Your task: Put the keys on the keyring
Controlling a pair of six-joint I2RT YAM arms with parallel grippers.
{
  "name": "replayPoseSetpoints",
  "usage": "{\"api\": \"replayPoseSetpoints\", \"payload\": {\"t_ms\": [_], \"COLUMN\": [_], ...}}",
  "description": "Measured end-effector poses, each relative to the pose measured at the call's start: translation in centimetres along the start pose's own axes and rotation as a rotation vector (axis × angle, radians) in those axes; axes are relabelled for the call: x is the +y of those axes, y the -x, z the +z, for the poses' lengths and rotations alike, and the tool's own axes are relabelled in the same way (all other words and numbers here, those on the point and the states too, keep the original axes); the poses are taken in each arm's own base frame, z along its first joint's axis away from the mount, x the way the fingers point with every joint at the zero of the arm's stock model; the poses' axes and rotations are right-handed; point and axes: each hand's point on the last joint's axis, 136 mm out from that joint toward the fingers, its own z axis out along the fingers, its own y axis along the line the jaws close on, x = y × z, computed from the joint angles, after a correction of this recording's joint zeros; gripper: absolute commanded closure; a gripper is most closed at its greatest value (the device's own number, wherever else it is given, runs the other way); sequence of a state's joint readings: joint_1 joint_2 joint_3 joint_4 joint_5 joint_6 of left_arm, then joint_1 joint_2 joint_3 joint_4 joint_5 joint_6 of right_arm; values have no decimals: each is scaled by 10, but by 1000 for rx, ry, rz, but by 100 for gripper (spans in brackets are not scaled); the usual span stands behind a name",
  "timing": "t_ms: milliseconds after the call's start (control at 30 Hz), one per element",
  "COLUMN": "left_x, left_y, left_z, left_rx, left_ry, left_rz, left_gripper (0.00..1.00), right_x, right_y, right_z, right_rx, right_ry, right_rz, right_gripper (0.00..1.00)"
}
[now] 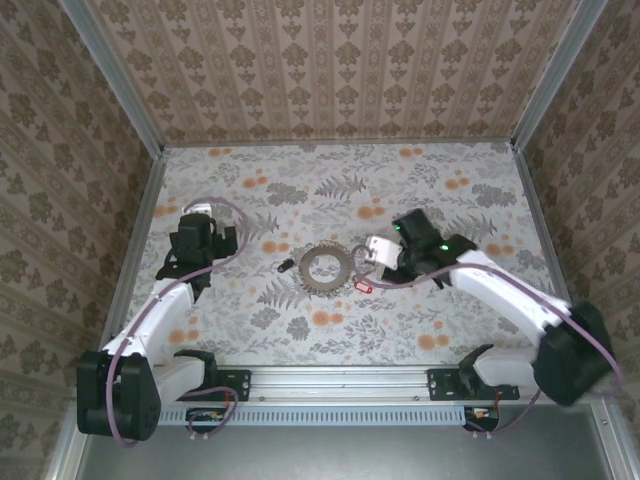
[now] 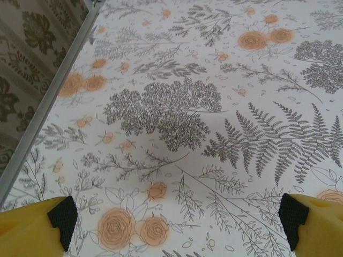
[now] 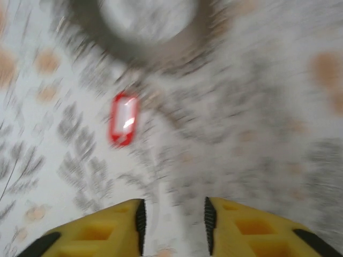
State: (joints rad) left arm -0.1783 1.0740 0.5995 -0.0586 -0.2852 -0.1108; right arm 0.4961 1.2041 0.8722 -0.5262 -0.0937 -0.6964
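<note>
The keyring (image 1: 322, 267), a grey-beige coiled loop with a jagged outline, lies flat at the middle of the table. Just right of it, touching or nearly touching its rim, lie the keys (image 1: 363, 285), marked by a small red tag. My right gripper (image 1: 374, 258) hovers just behind them. The right wrist view is blurred by motion: the red tag (image 3: 124, 119) lies ahead and left of my right gripper (image 3: 172, 219), which is open with nothing between its pads, and the keyring (image 3: 144, 37) is at the top. My left gripper (image 1: 203, 222) is at the left, wide open over bare tablecloth (image 2: 177, 225).
A small black piece (image 1: 284, 265) lies just left of the keyring. The floral tablecloth (image 1: 330, 190) is fenced by papered walls with metal rails; the left rail (image 2: 48, 101) runs close beside my left gripper.
</note>
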Motion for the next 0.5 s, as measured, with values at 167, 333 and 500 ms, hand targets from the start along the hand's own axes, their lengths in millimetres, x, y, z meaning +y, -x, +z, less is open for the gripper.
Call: {"api": "replayPoseSetpoints", "payload": {"t_ms": [167,333,500], "left_x": [-2,-14,-23], "left_y": [21,32,13], "left_z": [-6,-8,4], "left_rx": [-96,-199,-194], "left_ry": [-17,-64,-88], "left_rz": [19,42,89], "left_gripper": [0,0,0], "right_x": [-65,-82,-85], "right_y": [36,15,-51], "right_z": [-87,-95,-60], "right_rx": [-373,-512,-465], "right_ry": [-397,-590,-686], "right_rz": [118,272,519], "right_gripper": [1,0,0]}}
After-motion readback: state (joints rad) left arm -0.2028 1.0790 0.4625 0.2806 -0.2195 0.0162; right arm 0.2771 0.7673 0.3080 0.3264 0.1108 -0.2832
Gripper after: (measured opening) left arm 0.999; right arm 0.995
